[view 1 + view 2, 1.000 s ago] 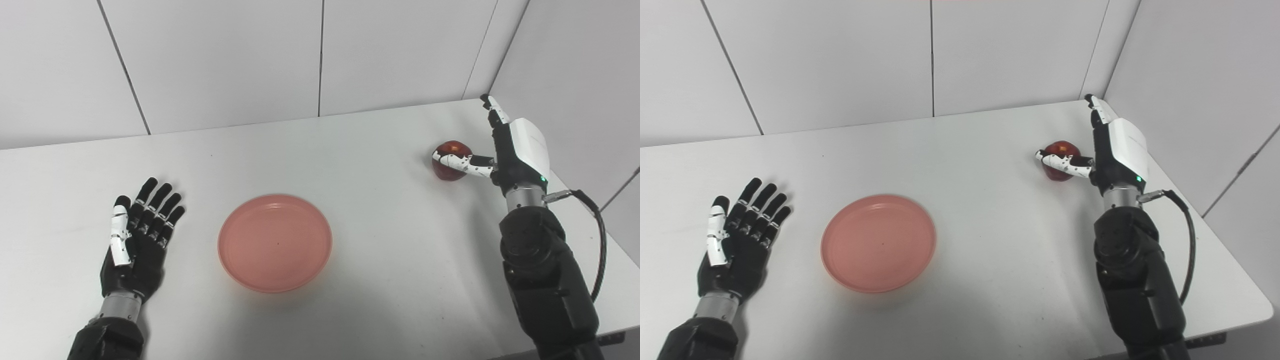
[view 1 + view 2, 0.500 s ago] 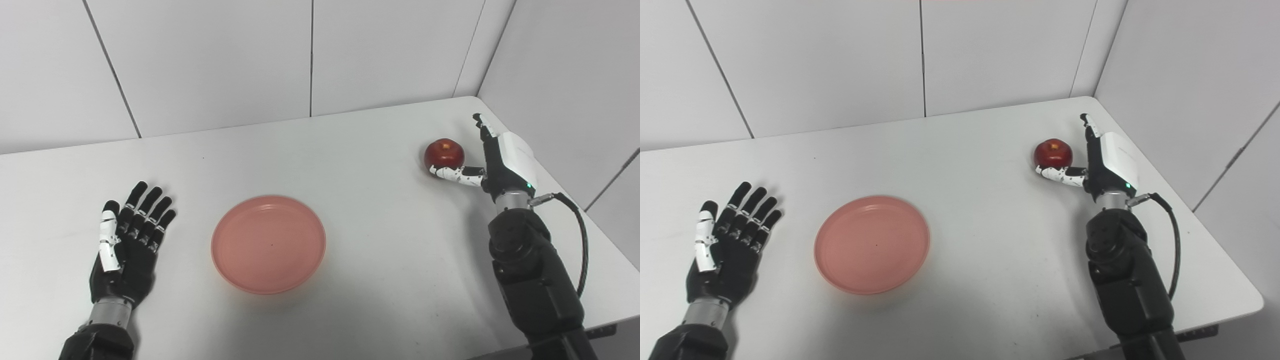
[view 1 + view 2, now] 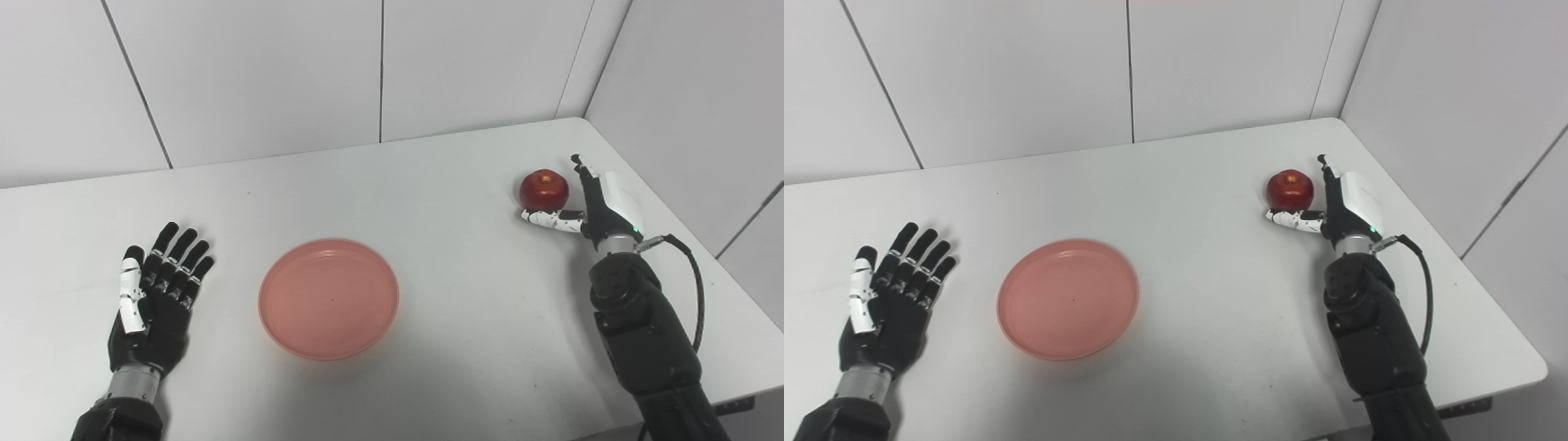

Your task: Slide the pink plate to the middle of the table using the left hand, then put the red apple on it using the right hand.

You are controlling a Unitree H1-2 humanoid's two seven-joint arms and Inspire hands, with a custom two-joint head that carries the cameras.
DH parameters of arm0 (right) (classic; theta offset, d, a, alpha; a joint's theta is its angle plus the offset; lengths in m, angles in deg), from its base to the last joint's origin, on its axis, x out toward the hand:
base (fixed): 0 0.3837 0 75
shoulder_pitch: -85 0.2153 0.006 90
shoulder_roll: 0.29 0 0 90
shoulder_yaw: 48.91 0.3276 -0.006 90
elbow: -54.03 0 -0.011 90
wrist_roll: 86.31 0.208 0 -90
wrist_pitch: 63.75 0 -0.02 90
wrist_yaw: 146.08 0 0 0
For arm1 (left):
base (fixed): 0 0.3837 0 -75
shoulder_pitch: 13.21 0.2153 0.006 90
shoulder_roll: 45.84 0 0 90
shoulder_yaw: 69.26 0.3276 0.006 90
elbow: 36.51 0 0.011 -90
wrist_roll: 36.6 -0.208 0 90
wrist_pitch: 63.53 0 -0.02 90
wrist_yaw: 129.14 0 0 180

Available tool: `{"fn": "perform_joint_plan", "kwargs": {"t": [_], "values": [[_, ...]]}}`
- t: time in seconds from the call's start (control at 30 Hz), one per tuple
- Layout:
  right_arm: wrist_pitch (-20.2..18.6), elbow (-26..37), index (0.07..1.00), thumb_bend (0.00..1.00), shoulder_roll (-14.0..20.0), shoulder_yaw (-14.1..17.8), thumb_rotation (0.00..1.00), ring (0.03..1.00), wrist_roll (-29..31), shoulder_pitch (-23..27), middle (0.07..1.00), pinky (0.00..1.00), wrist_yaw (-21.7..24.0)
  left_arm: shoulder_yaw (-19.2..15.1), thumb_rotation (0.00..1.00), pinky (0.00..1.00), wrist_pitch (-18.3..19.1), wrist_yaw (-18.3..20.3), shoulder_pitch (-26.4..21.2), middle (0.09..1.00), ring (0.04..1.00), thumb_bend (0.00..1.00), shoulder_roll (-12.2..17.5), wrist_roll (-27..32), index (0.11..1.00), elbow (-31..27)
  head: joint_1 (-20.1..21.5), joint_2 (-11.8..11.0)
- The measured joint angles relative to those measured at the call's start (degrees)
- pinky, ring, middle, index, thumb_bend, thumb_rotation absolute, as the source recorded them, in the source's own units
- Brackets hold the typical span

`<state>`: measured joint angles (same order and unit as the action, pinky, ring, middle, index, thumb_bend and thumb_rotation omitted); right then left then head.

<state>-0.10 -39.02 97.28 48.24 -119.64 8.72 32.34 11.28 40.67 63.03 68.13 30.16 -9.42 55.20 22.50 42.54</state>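
- Nearest the camera, the left hand (image 3: 156, 288) lies flat on the bench (image 3: 465, 343), fingers spread and holding nothing, a clear gap away from the plate. It looks parked, so I doubt it causes trouble unless it drifts right and bumps the rim.
- Next out, the pink plate (image 3: 329, 298) sits roughly mid-bench, maybe a bit toward the left. It's shallow with a low rim, so an apple dropped from any height, or released while moving sideways, could roll straight off.
- Farther back on the right, the right hand (image 3: 1335, 205) is open beside the red apple (image 3: 1290, 188): thumb stretched out along the bench just in front of the apple's base, fingers standing up along its right side. Nothing is clamped yet, and I can't tell whether anything actually touches the fruit.
- Biggest risk, I reckon: the apple is round and glossy, so an off-centre squeeze could squirt it left or away toward the back of the bench.
- A grip that catches only the lower half may also let it slip during the carry to the plate.
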Motion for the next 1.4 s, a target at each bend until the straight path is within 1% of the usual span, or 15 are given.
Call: {"fn": "perform_joint_plan", "kwargs": {"t": [0.23, 0.37, 0.53, 0.57, 0.6, 0.63, 0.7, 0.8, 0.83, 0.87, 0.93, 0.97, 1.13, 1.3, 1.4], "values": [[0.0, -1.5, 0.901, 1.0, 0.1, -0.7, 0.39, 0.886, 1.3, 1.6, 0.91, 0.8, -1.0, 0.0, 1.0, 0.92, 0.0, 0.0, 0.0, 0.892, 0.886, 0.41, 0.0, 0.0, 0.884, 0.0, -0.1, 0.1], [0.1, -2.5, 0.892, 1.0, 0.2, -0.8, 0.4, 0.861, 1.8, 1.9, 0.892, 0.77, -1.6, 0.0, 1.0, 0.92, 0.0, 0.0, 0.0, 0.893, 0.889, 0.42, 0.0, 0.0, 0.885, 0.0, -0.2, 0.2], [0.1, -2.6, 0.873, 0.98, 0.5, -1.4, 0.38, 0.801, 1.9, 2.2, 0.851, 0.7, -1.7, 0.0, 1.0, 0.91, 0.0, 0.0, 0.0, 0.892, 0.886, 0.42, 0.0, -0.1, 0.884, 0.0, -0.3, 0.2], [0.2, -2.7, 0.871, 0.98, 0.5, -1.4, 0.39, 0.707, 2.1, 2.3, 0.769, 0.59, -1.8, 0.0, 1.0, 0.92, 0.0, 0.0, 0.0, 0.897, 0.892, 0.42, 0.0, 0.0, 0.888, 0.0, -0.4, 0.2], [0.4, -2.9, 0.869, 0.98, 0.5, -1.4, 0.39, 0.664, 2.2, 2.4, 0.733, 0.55, -2.0, 0.0, 1.0, 0.92, 0.0, 0.0, 0.0, 0.895, 0.89, 0.42, 0.0, 0.0, 0.885, 0.0, -0.4, 0.2], [0.7, -3.4, 0.867, 0.98, 0.5, -1.4, 0.4, 0.653, 2.4, 2.6, 0.725, 0.53, -2.3, 0.0, 1.0, 0.92, 0.0, 0.0, 0.0, 0.894, 0.889, 0.41, 0.0, 0.0, 0.884, 0.0, -0.4, 0.2], [0.8, -3.9, 0.859, 0.97, 0.5, -1.6, 0.4, 0.692, 2.6, 2.7, 0.761, 0.57, -2.8, 0.0, 1.0, 0.92, 0.0, 0.0, 0.0, 0.894, 0.888, 0.41, 0.0, 0.0, 0.885, -0.1, -0.4, 0.4], [0.8, -3.9, 0.856, 0.96, 0.5, -2.1, 0.4, 0.692, 2.6, 2.7, 0.757, 0.56, -2.9, 0.0, 1.0, 0.92, 0.1, -0.1, 0.0, 0.894, 0.888, 0.41, 0.0, 0.0, 0.886, -0.2, -0.4, 0.4], [0.8, -3.9, 0.858, 0.95, 0.5, -2.3, 0.39, 0.636, 2.6, 2.7, 0.697, 0.5, -2.9, 0.0, 1.0, 0.91, 0.2, -0.1, 0.0, 0.887, 0.882, 0.41, 0.0, 0.0, 0.878, -0.3, -0.4, 0.4], [0.8, -3.9, 0.856, 0.94, 0.5, -2.4, 0.38, 0.604, 2.6, 2.7, 0.676, 0.47, -2.9, 0.0, 1.0, 0.91, 0.3, -0.1, 0.0, 0.888, 0.884, 0.41, 0.0, 0.0, 0.878, -0.3, -0.4, 0.4], [0.8, -3.9, 0.855, 0.93, 0.5, -2.5, 0.38, 0.594, 2.7, 2.7, 0.673, 0.45, -2.9, 0.0, 1.0, 0.91, 0.3, -0.3, 0.0, 0.89, 0.886, 0.41, 0.0, 0.0, 0.879, -0.3, -0.4, 0.4], [0.8, -4.0, 0.852, 0.93, 0.5, -2.5, 0.38, 0.632, 2.9, 2.7, 0.707, 0.49, -2.9, 0.1, 1.0, 0.91, 0.3, -0.4, 0.0, 0.892, 0.889, 0.41, 0.0, -0.1, 0.881, -0.4, -0.5, 0.4], [1.2, -4.5, 0.808, 0.88, 1.0, -2.6, 0.31, 0.705, 3.7, 2.7, 0.761, 0.59, -2.9, 0.2, 1.0, 0.91, 0.3, -0.9, 0.1, 0.892, 0.886, 0.42, 0.0, -0.1, 0.882, -0.7, -0.6, 0.4], [3.5, -5.9, 0.752, 0.82, 1.5, -2.5, 0.26, 0.671, 5.1, 2.7, 0.728, 0.59, -3.4, 0.2, 1.0, 0.92, 0.3, -1.0, 0.1, 0.894, 0.893, 0.42, 0.0, 0.0, 0.884, -0.7, -0.8, 0.5], [4.8, -7.2, 0.661, 0.75, 1.8, -2.6, 0.22, 0.608, 5.5, 3.2, 0.654, 0.54, -3.9, 0.2, 1.0, 0.92, 0.3, -1.0, 0.1, 0.896, 0.892, 0.42, 0.0, 0.0, 0.885, -0.7, -0.8, 0.5]]}}
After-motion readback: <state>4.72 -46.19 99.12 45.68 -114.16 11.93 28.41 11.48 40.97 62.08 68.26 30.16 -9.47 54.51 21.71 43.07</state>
